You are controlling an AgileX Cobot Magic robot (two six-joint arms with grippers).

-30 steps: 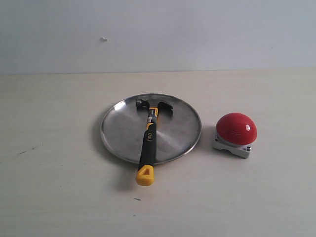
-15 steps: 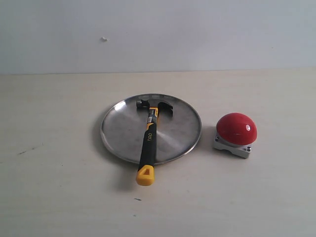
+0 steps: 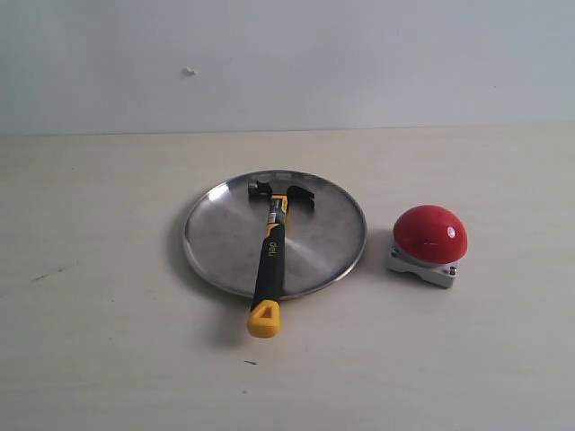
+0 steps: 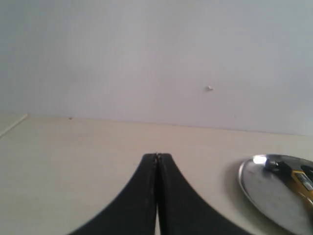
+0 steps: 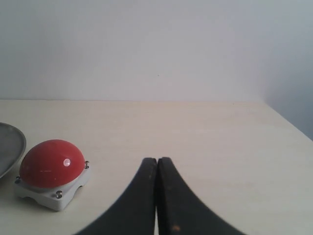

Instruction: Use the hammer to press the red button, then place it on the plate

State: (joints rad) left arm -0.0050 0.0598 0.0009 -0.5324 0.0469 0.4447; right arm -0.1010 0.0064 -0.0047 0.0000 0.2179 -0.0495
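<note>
You have a pale wooden table (image 3: 108, 359) running across the whole scene, with a plain light wall (image 3: 359, 63) behind it.

The round steel plate (image 3: 216, 233) sits near the middle of the table. The hammer (image 3: 269, 256) lies on it: the dark head rests inside the plate close to the far rim, and the black handle runs across the plate toward the camera. The yellow end sticks out past the near rim, over the table.

To the right of the plate you see the red button (image 3: 430, 233) on its light grey base. It stands on the table just beside the plate's rim, with a narrow strip of bare table between them.

Neither arm shows in the exterior view. In the left wrist view, your left pincer (image 4: 157, 156) has its two black fingers pressed tip to tip with nothing between them, above bare table, well apart from the plate (image 4: 264, 191) and the hammer head (image 4: 274, 165). In the right wrist view, your right pincer (image 5: 157, 160) is likewise closed and empty, near the red button (image 5: 49, 164) but not touching it; a sliver of the plate's rim (image 5: 10, 142) shows beyond the button.
</note>
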